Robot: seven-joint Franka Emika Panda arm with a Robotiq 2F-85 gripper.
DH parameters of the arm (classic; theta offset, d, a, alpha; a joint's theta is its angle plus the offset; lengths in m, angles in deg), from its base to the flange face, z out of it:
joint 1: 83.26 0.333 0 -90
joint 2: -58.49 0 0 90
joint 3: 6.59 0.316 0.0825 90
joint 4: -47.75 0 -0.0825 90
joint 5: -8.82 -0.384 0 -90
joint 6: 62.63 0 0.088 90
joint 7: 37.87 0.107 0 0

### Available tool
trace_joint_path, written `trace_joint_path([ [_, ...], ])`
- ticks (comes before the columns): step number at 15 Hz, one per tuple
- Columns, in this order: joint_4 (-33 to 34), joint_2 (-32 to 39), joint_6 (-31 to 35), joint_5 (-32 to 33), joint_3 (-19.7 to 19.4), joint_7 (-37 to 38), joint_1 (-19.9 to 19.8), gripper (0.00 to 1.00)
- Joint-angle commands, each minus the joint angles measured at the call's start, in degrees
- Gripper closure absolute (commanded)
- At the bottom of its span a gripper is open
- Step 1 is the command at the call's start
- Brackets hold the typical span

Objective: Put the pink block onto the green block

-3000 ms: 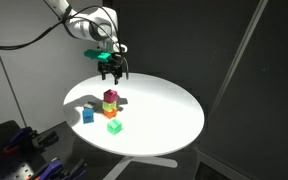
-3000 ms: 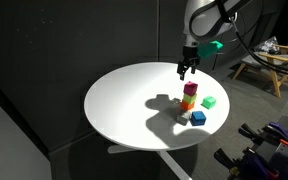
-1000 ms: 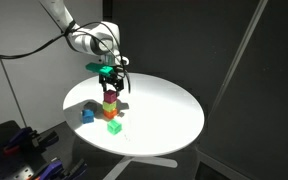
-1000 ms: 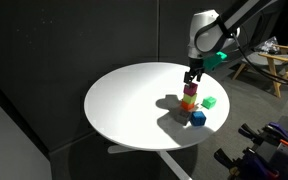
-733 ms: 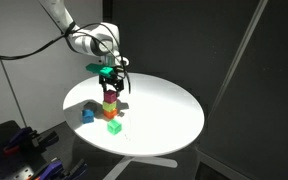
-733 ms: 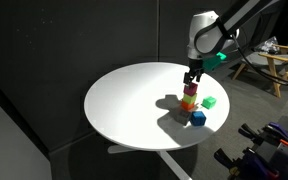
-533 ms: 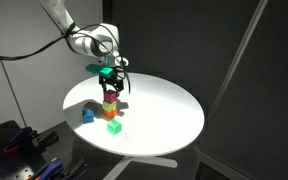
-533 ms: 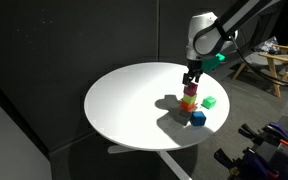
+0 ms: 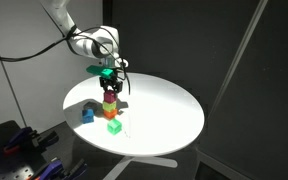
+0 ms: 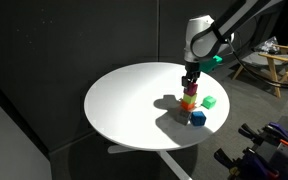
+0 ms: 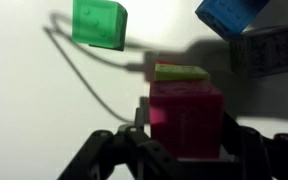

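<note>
The pink block [image 11: 188,108] tops a small stack, above an orange cube [image 10: 189,98] and a yellow-lime cube [image 11: 179,72]. My gripper [image 11: 185,128] has come down over the stack, and its two fingers are closing in on the pink block's left and right sides. In both exterior views the gripper [image 9: 110,88] [image 10: 190,84] leaves most of the pink block [image 10: 190,90] visible. The green block [image 11: 99,22] [image 9: 114,127] [image 10: 210,102] lies alone on the white round table [image 10: 124,100], a short way from the stack.
A blue cube [image 11: 232,15] [image 9: 87,115] [image 10: 198,118] sits on the table near the stack. Beside the stack's foot lies a grey cube [image 11: 262,50]. Dark curtains surround the table, and a wooden chair [image 10: 274,62] stands behind.
The arm has come down and moved a little sideways. The jaws are closing in from wide open on the sides of the pink block, which still sits on the stack.
</note>
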Motion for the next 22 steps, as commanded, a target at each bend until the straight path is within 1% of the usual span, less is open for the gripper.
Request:
trace_joint_path([
  [1, 0.85, -1.33, -1.65, 1.94, -0.73, 2.49, 0.6, 0.6],
  [2, 0.8, -1.91, -2.16, 1.69, -0.61, 2.52, 0.5, 0.66],
  [3, 0.75, -2.72, -2.92, 1.91, -0.78, 3.29, 0.66, 0.7],
  [5, 0.67, -4.44, -4.99, 1.43, -0.62, 3.7, 0.49, 0.73],
  [10, -0.19, -10.24, -10.72, 1.73, -0.44, 3.88, -0.14, 0.75],
  [13, -1.19, -13.75, -12.87, 1.78, -0.68, 3.37, -0.86, 0.75],
  [17, -4.05, -17.59, -11.79, 2.2, -1.5, 3.09, -2.53, 0.75],
  [22, -7.92, -20.53, -11.12, 1.72, -2.7, 2.33, -4.92, 0.75],
])
